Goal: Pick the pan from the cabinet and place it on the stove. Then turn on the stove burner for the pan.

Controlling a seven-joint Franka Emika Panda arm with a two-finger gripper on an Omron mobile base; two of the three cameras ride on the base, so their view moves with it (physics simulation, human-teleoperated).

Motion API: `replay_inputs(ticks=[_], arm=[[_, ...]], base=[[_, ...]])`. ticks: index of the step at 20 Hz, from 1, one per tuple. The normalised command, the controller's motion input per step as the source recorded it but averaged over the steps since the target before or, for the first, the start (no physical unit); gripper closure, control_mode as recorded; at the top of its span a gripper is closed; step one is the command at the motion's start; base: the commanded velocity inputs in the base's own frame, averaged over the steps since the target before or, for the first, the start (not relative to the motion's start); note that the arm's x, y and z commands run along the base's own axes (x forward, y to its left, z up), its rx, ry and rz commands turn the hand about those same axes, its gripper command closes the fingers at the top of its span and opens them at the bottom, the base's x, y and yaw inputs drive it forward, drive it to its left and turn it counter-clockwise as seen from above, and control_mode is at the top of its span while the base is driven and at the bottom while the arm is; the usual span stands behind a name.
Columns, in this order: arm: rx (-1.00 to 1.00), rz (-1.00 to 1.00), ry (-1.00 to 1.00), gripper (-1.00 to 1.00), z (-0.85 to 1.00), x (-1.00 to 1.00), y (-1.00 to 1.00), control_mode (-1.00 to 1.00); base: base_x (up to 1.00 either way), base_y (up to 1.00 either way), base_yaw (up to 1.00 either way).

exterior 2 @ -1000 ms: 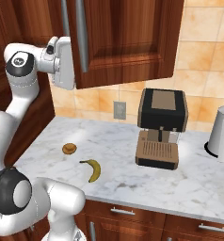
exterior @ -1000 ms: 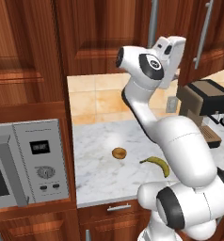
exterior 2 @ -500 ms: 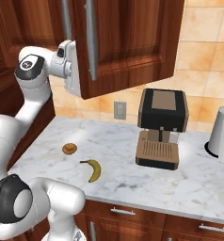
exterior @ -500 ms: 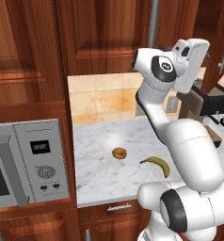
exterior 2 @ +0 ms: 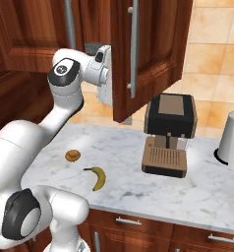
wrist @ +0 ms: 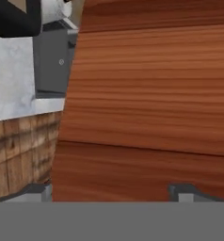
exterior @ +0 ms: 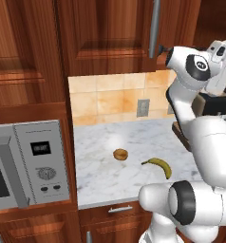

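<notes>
Left base view: the gripper point(exterior: 222, 71) is raised beside the cabinet point(exterior: 110, 38), above the counter point(exterior: 129, 171) with a banana point(exterior: 158, 165) and a small brown round thing point(exterior: 120, 154).

Right base view: the hand sits against the edge of the swung-out cabinet door point(exterior 2: 148, 54); a coffee machine point(exterior 2: 169, 133) stands below.

Hand view: the fingers point(wrist: 36, 190) are spread wide, the door's wood close ahead between them, perhaps touching. The pan isn't visible from here.
</notes>
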Motion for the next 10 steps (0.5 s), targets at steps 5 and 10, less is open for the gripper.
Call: replay_inputs(ticks=[5, 10], arm=[[0.10, -0.05, 0.07, -1.00, -0.11, -0.13, -0.94, -1.00], [0.11, -0.02, 0.02, -1.00, -0.01, 0.00, -0.70, -1.00]], base=[[0.00, 0.00, 0.00], [0.00, 0.00, 0.00]])
